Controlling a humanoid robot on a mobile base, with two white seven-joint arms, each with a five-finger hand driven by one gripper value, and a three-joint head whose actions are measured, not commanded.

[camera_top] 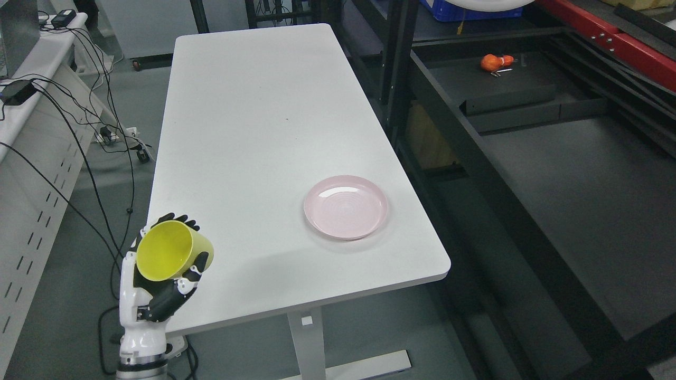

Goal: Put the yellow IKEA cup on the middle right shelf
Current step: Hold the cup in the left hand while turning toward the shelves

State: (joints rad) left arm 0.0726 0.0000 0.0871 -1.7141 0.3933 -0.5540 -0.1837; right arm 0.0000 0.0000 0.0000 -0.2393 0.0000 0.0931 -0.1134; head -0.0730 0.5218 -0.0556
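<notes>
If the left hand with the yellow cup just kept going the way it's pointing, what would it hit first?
The left hand points upward, toward the far end along the white table's left edge. That line looks free in this view; the pink plate lies well to the right. Depth is uncertain.

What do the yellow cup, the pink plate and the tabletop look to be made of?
Yellow round cup, held in the left robot hand: probably matte plastic, opaque and evenly coloured. Pink round plate: glossy plastic or glazed ceramic, with light glints on concentric rings. White rectangular tabletop: likely matte laminate, smooth, no grain.
</notes>
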